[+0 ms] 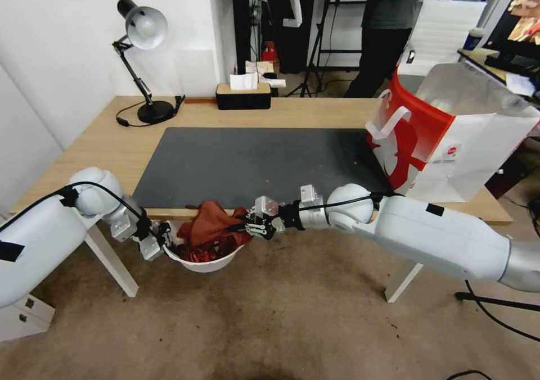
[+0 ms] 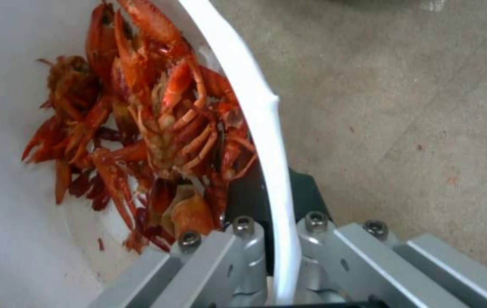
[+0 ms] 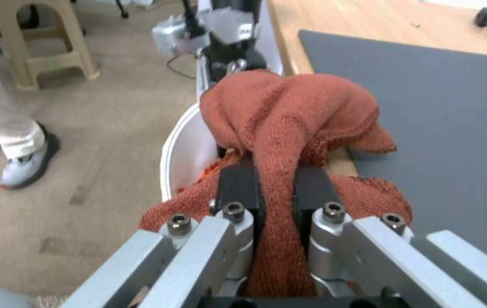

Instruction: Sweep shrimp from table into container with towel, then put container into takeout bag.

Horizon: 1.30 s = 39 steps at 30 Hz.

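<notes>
One container (image 1: 205,265), one towel (image 1: 211,228)

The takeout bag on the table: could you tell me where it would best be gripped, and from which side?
Probably by a white strap handle. The takeout bag stands upright with its foil-lined mouth up, and a handle loop stands off the red face, so a pincer could close across the flat strap from the mat side. The broad paper walls look too wide and limp to pinch.
</notes>
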{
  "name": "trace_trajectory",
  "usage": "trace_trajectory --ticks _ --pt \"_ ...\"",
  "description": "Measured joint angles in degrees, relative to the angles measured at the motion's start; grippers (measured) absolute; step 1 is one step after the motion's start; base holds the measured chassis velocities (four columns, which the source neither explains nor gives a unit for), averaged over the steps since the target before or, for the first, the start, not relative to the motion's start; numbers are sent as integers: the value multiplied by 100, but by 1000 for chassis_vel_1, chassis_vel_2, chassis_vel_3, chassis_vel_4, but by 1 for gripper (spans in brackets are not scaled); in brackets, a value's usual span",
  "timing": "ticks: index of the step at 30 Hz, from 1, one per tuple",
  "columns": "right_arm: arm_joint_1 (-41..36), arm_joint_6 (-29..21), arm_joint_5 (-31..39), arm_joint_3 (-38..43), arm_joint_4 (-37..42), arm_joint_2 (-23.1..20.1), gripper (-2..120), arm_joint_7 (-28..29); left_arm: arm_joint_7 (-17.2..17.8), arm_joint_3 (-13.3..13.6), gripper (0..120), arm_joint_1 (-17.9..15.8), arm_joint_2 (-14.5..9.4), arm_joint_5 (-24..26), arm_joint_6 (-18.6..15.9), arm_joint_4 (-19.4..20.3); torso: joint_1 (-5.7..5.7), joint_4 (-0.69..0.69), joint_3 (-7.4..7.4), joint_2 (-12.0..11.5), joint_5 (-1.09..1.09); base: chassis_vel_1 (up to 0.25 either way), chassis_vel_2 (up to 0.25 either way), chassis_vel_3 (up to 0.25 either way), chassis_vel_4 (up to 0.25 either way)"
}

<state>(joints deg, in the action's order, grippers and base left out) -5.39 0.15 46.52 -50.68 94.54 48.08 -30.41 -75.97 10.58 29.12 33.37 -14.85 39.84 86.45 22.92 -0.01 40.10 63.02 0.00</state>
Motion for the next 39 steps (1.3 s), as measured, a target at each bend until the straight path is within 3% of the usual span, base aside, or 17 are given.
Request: trace_trajectory --ticks 5,7,8,10,11,14,15,16,17,19,20,22,32,37,39 --pt "-135 -61 417 476 117 -35 5 238 18 -76 0 136 -35 0 -4 55 -1 2 0 0 1 0 0 0 0" --pt "-343 -101 828 1027 227 11 5 800 29 -121 0 242 -40 -4 -5 89 0 2 0 0 0 0 0 0 0" --pt "-343 -101 828 1027 227 11 5 800 29 -121 0 242 -40 -4 -5 89 0 2 0 0 0 0 0 0 0" --pt "-670 -187 1164 1635 445 107 5 1888 50 -153 0 358 -39 -24 -6 134 -1 2 0 0 0 0 0 0 0" --pt "-670 -187 1164 1635 445 107 5 1888 50 -153 0 358 -39 -24 -6 134 -1 2 0 0 0 0 0 0 0" --pt "-1198 -706 1057 2229 726 183 5 3804 110 -163 0 436 -37 -59 -11 218 -1 1 0 0 1 0 0 0 0" --pt "-1198 -706 1057 2229 726 183 5 3804 110 -163 0 436 -37 -59 -11 218 -1 1 0 0 1 0 0 0 0" --pt "-1399 -947 847 2389 750 200 5 4561 117 -163 0 457 -33 -75 -13 239 -1 0 -1 1 0 0 0 0 0" --pt "-1399 -947 847 2389 750 200 5 4561 117 -163 0 457 -33 -75 -13 239 -1 0 -1 1 0 0 0 0 0" --pt "-1726 -1301 561 2642 708 227 5 5744 125 -183 0 536 -25 -139 -14 285 0 -1 1 0 1 0 0 0 0" --pt "-1726 -1301 561 2642 708 227 5 5744 125 -183 0 536 -25 -139 -14 285 0 -1 1 0 1 0 0 0 0" --pt "-2020 -1499 495 2873 599 268 5 6405 130 -228 0 667 -25 -183 -15 342 -1 -1 1 0 1 0 0 0 0" --pt "-2477 -1404 392 3177 236 295 5 6012 131 -423 0 1014 -12 -301 -26 549 -1 1 0 0 0 0 0 0 0" --pt "-2616 -1660 450 3316 413 223 19 6042 133 -511 0 1135 -51 -330 -30 617 -1 0 0 0 -1 0 0 0 0" --pt "-2704 -2003 456 3427 575 203 30 6179 133 -582 0 1231 -76 -357 -32 670 -1 2 0 0 -1 0 0 0 0"
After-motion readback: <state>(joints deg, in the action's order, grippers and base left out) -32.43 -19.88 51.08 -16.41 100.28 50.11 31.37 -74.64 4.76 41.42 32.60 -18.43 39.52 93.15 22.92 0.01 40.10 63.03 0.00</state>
